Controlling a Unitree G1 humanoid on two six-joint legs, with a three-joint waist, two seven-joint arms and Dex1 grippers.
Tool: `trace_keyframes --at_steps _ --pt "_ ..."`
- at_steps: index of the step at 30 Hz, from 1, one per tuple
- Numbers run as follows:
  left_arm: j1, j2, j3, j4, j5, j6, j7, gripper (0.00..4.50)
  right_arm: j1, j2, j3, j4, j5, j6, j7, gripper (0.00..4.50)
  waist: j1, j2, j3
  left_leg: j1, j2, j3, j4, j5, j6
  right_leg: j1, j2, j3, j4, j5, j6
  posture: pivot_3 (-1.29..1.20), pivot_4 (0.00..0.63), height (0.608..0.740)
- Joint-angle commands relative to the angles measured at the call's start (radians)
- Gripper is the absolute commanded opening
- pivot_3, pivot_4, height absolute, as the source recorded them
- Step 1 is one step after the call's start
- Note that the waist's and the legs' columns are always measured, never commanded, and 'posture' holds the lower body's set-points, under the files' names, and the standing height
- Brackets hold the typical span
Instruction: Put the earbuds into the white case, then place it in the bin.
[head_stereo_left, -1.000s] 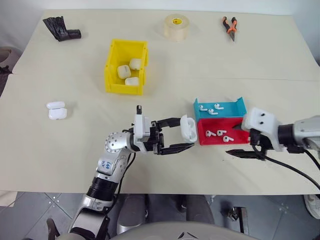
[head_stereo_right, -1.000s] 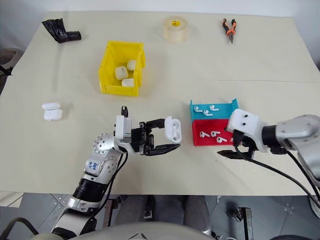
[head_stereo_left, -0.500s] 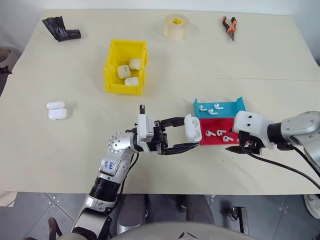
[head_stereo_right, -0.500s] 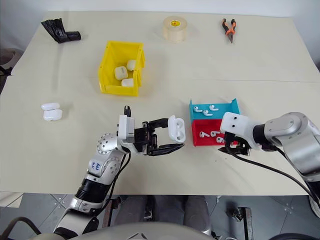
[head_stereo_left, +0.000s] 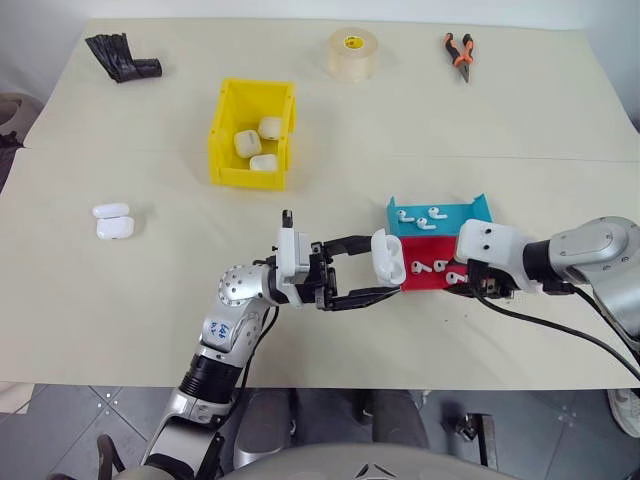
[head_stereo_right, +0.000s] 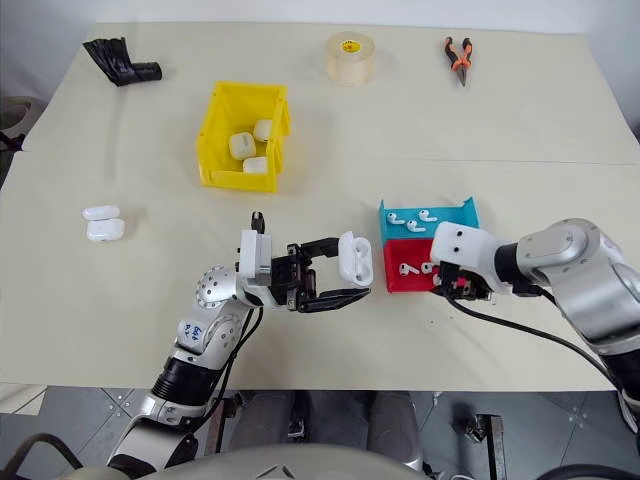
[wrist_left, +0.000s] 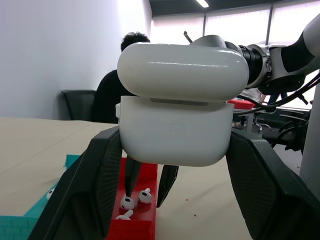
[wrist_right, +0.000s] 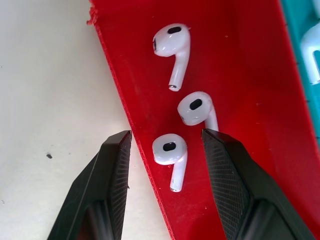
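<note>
From the head camera we see a cream tabletop (head_stereo_left: 120, 300). Our left gripper (head_stereo_left: 383, 277) is clamped on the white case (head_stereo_left: 388, 256), holding it above the tabletop just beside the red tray (head_stereo_left: 425, 281). Behind the red tray, touching it, sits the blue tray (head_stereo_left: 480, 210) with three earbuds inside. Our right gripper (head_stereo_right: 441, 288) is down at the red tray's near end, over the earbuds (head_stereo_left: 440, 266) lying in it. The yellow bin (head_stereo_left: 228, 140) stands well apart, further back and to the left, with three white cases in it. One more white case lies near the left edge. At the far edge lie a tape roll (head_stereo_left: 353, 53), pliers (head_stereo_left: 460, 50) and a black object (head_stereo_left: 122, 56).

In the left wrist view we see the case (wrist_left: 176, 104) pinched between our two black fingers (wrist_left: 97, 175), its lid wide open. Below it the other gripper's fingertips dip into the red tray (wrist_left: 142, 212) by two earbuds (wrist_left: 136, 198). A person (wrist_left: 115, 90) sits in the background.

In the right wrist view our fingers (wrist_right: 107, 185) stand apart on either side of one earbud (wrist_right: 171, 152) at the red tray's (wrist_right: 240, 65) edge, not touching it; two more earbuds lie just beyond.
</note>
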Motion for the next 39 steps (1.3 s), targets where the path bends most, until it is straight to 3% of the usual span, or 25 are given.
trace_keyframes --at_steps 1,8,11,14,23,29,33,36,39 --pt "-0.013 -0.005 -0.010 -0.043 -0.003 -0.006 0.000 2.79 -0.011 -0.003 -0.003 0.003 -0.023 -0.011 0.008 2.30 0.000 0.000 0.000 0.000 0.000 0.000 0.000 0.000 0.000 0.000 0.000 0.000 0.000 0.000 0.000 0.00 0.150 0.740" --pt "-0.017 -0.004 -0.009 -0.041 -0.003 -0.005 -0.002 2.79 -0.013 0.004 0.002 0.008 -0.036 -0.013 0.011 2.30 0.000 0.000 0.000 0.000 0.000 0.000 0.000 0.000 0.000 0.000 0.000 0.000 0.000 0.000 0.000 0.00 0.150 0.740" --pt "-0.020 -0.004 -0.009 -0.041 -0.004 -0.003 -0.003 2.79 -0.009 0.007 0.004 0.010 -0.038 -0.013 0.010 1.75 0.000 0.000 0.000 0.000 0.000 0.000 0.000 0.000 0.000 0.000 0.000 0.000 0.000 0.000 0.000 0.00 0.150 0.740" --pt "-0.022 -0.003 -0.008 -0.040 -0.005 -0.004 -0.007 2.79 -0.003 0.008 0.003 0.012 -0.042 -0.014 0.008 0.79 0.000 0.000 0.000 0.000 0.000 0.000 0.000 0.000 0.000 0.000 0.000 0.000 0.000 0.000 0.000 0.00 0.150 0.740" --pt "-0.032 -0.001 -0.005 -0.033 -0.024 0.008 -0.035 2.79 0.004 0.011 -0.044 0.003 -0.012 0.003 -0.005 0.79 -0.001 0.000 0.000 0.000 0.000 0.000 0.000 0.000 0.000 0.000 0.000 0.000 0.000 0.000 0.000 0.00 0.150 0.740" --pt "-0.047 0.000 0.006 -0.001 -0.033 0.004 -0.073 2.79 0.074 0.015 -0.290 -0.054 0.161 0.002 0.034 0.79 0.002 0.000 0.000 0.000 0.000 0.000 0.000 0.000 0.000 0.000 0.000 0.000 0.000 0.000 0.000 0.00 0.150 0.740" --pt "-0.056 0.009 0.017 0.018 -0.042 0.021 -0.096 2.79 0.159 0.110 -0.484 -0.091 0.297 -0.073 0.042 0.79 0.002 0.000 0.000 0.000 0.000 0.000 0.000 0.000 0.000 0.000 0.000 -0.001 0.000 0.000 0.000 0.00 0.150 0.740" --pt "-0.069 0.010 0.029 0.034 -0.058 0.038 -0.112 2.79 0.191 0.311 -0.640 -0.130 0.502 -0.089 -0.035 0.79 0.001 -0.001 0.000 0.000 0.000 -0.001 0.000 0.000 0.000 0.000 0.000 -0.001 0.000 0.000 0.000 0.00 0.150 0.740" --pt "-0.085 0.016 0.037 0.042 -0.067 0.066 -0.118 2.79 0.202 0.474 -0.704 -0.191 0.654 -0.102 -0.141 0.79 0.001 -0.001 0.000 0.000 0.000 -0.001 0.000 0.000 0.000 0.000 0.000 -0.001 0.001 0.000 0.000 0.00 0.150 0.740"
